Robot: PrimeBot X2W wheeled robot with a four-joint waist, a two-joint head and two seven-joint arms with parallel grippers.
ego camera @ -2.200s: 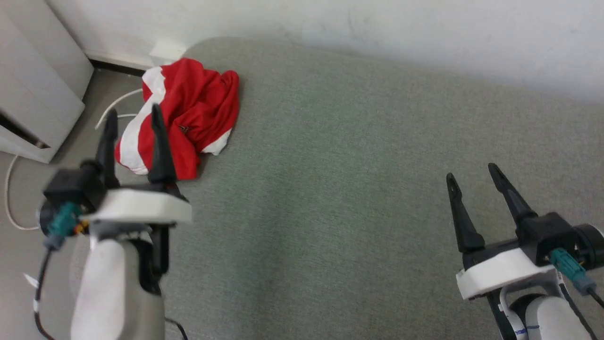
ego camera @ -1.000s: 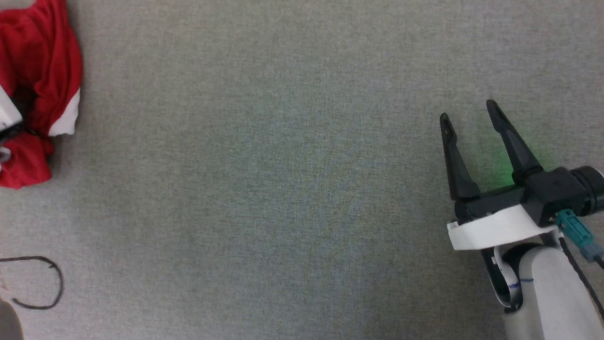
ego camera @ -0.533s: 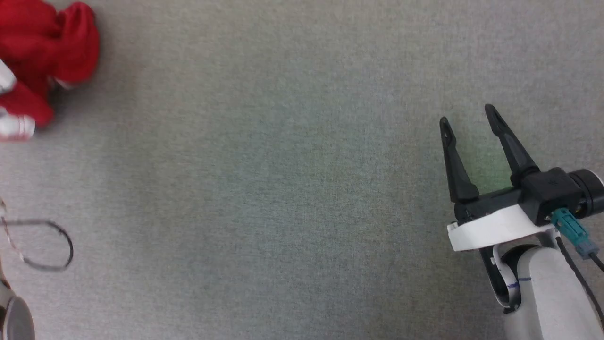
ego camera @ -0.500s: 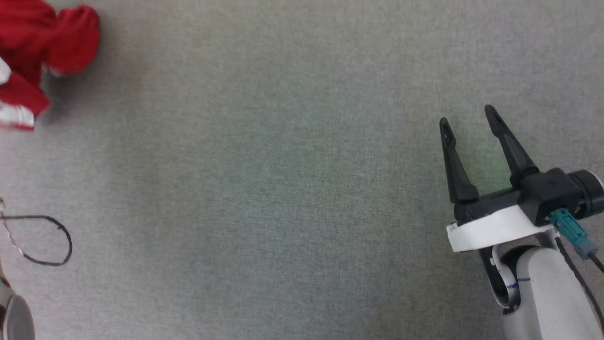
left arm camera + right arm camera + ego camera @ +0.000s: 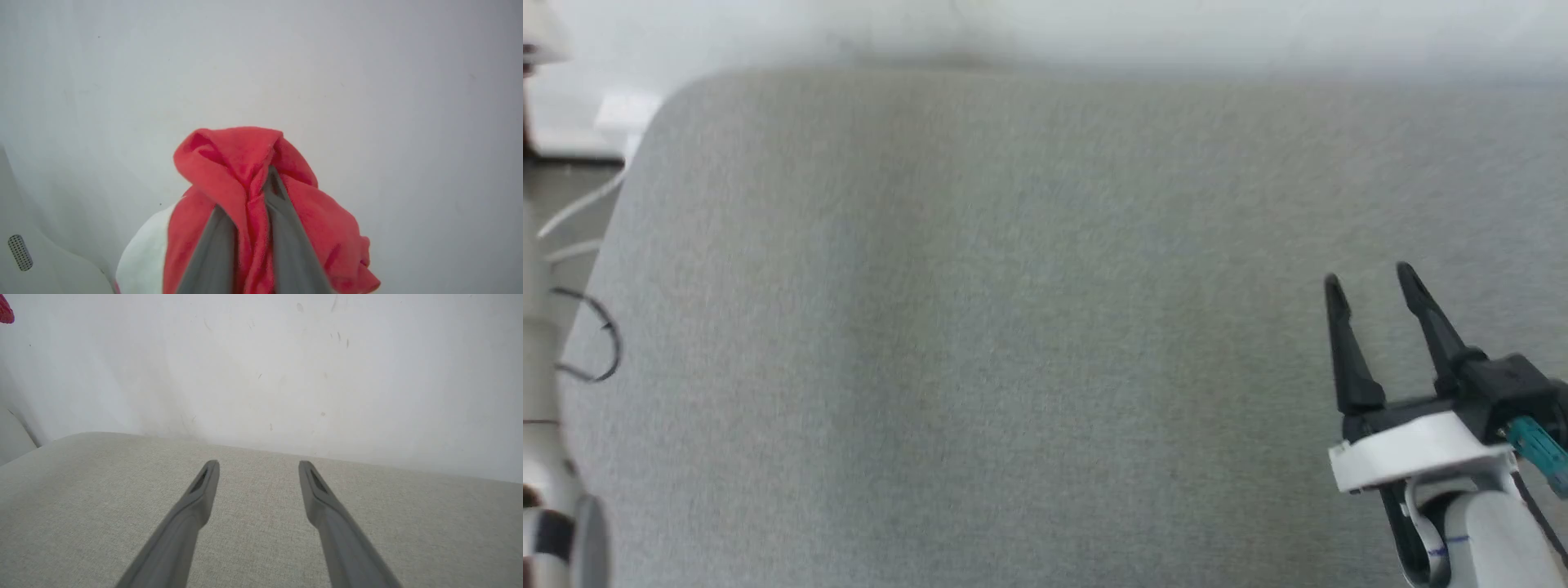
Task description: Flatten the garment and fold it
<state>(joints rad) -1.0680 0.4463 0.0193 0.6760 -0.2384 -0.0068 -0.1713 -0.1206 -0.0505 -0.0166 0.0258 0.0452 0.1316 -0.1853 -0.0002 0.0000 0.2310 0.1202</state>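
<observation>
The garment [image 5: 229, 163], bright red with a white patch at its lower left, hangs bunched from my left gripper [image 5: 261, 179]. The gripper is shut on a fold of it and is raised in front of a white wall. Red cloth is pinched between both fingers [image 5: 286, 232], which hide part of the garment. A scrap of the red garment [image 5: 5, 312] peeks into the top left corner of the right wrist view. My right gripper [image 5: 1368, 278] hovers open over the grey table [image 5: 1013, 327] at the lower right, holding nothing; its fingers [image 5: 196, 506] stand spread well short of the table's far edge.
The white wall [image 5: 1094, 33] runs behind the table's far edge. Past the rounded left corner lie white cords [image 5: 580, 212], a small white box [image 5: 625, 114] and a black cable loop [image 5: 596, 343]. A pale piece of my left arm [image 5: 547, 523] shows at the lower left.
The left gripper closed on the garment and lifted it off the table's left side, out of the head view. The head camera tilted up. The right gripper stayed open.
</observation>
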